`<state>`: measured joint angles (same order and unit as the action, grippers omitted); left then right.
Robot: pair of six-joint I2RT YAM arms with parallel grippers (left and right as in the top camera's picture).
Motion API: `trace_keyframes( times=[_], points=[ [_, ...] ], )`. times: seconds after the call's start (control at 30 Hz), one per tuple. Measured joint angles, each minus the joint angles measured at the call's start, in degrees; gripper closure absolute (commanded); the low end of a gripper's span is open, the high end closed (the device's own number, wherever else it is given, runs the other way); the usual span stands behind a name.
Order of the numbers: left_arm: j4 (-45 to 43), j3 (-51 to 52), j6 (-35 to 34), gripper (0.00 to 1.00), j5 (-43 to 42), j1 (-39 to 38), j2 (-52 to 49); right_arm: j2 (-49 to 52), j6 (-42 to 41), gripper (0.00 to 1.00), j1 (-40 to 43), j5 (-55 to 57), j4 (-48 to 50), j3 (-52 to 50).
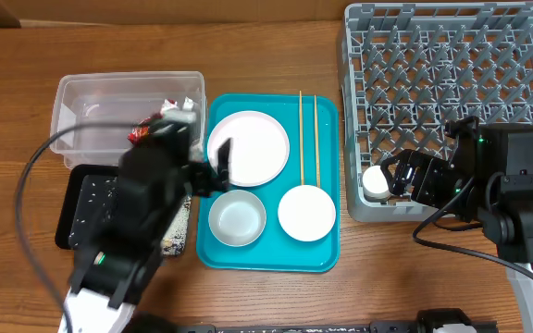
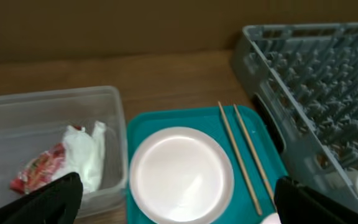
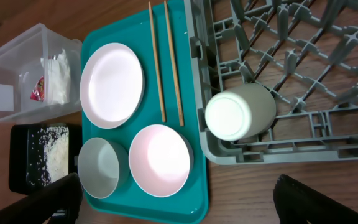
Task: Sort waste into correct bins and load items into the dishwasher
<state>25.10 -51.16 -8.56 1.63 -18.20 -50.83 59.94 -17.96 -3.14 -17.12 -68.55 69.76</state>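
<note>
The white-pink plate (image 1: 248,148), two chopsticks (image 1: 308,139), metal bowl (image 1: 237,217) and pink bowl (image 1: 306,213) lie on a teal tray. The white cup (image 1: 376,182) stands upside down in the front left corner of the grey dish rack (image 1: 452,92). The red wrapper (image 2: 39,168) and white paper (image 2: 86,152) lie in the clear tub (image 1: 128,116). Rice (image 3: 51,155) lies in the black tray (image 1: 74,217). My left gripper (image 1: 202,157) is open and empty between the tub and the plate (image 2: 180,174). My right gripper (image 1: 401,176) is open and empty beside the cup (image 3: 238,112).
The teal tray (image 1: 327,250) sits between the bins and the rack. The left arm and its cable cover part of the black tray. Bare wooden table shows in front of the teal tray and the rack.
</note>
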Motion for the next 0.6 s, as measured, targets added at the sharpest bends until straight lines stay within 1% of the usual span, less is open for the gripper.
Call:
trace_keyframes(
  times=[0.07,0.17,0.23,0.43,0.6],
  points=[
    [-4.55,6.14,2.12,0.00,-4.20,4.22,5.79,0.00,0.00,0.00,0.00,0.00,-0.04,0.00],
    [-7.63,14.23,3.78,0.00,-8.02,7.72,14.32,0.00,0.00,0.00,0.00,0.04,-0.02,0.00],
    [-8.41,19.28,4.57,0.00,-9.27,8.57,20.41,0.00,-0.02,0.00,0.00,0.00,0.02,0.00],
    [-8.87,30.45,5.66,0.00,-7.85,8.61,38.36,0.00,0.00,0.00,0.00,0.00,0.00,0.00],
    [-9.07,34.34,5.79,0.00,-4.98,8.59,46.18,0.00,0.00,0.00,0.00,0.04,-0.02,0.00]
  ],
)
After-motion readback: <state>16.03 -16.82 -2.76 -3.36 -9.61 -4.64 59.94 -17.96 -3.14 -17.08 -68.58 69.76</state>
